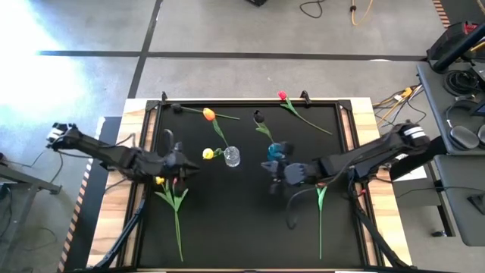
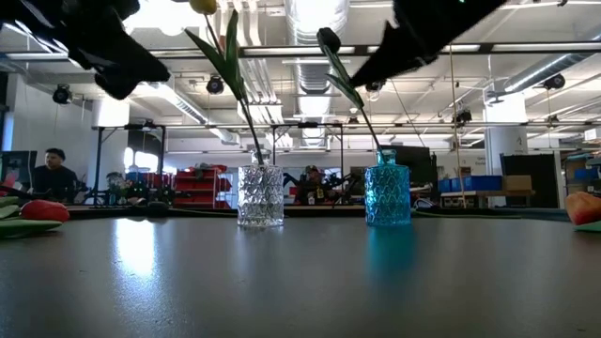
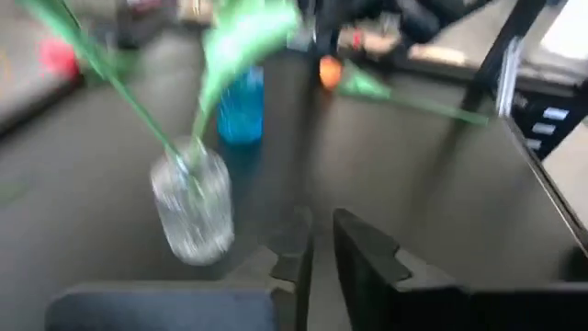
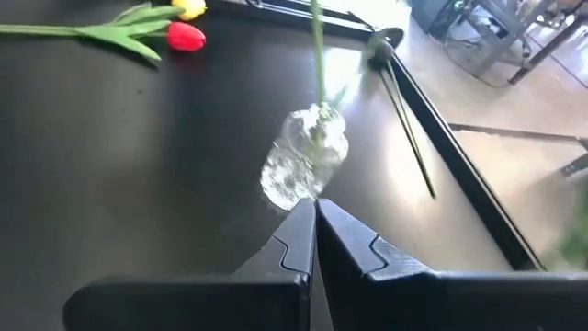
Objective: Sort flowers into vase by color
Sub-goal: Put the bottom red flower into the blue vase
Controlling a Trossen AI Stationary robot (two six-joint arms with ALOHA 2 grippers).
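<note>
Red tulip (image 4: 186, 37) in R-wrist view.

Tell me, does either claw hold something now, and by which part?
Nothing is held. The left claw and the right claw are both empty; a flower stands in the clear vase.

No text, label, brand mark, number or sign can be read anywhere in these views. The far room seen across the tabletop (image 2: 300, 272) holds shelving and bins (red and blue shapes, too small and distant to show any lettering). The two glass vases, the flowers and the dark arms carry no legible marking either.
</note>
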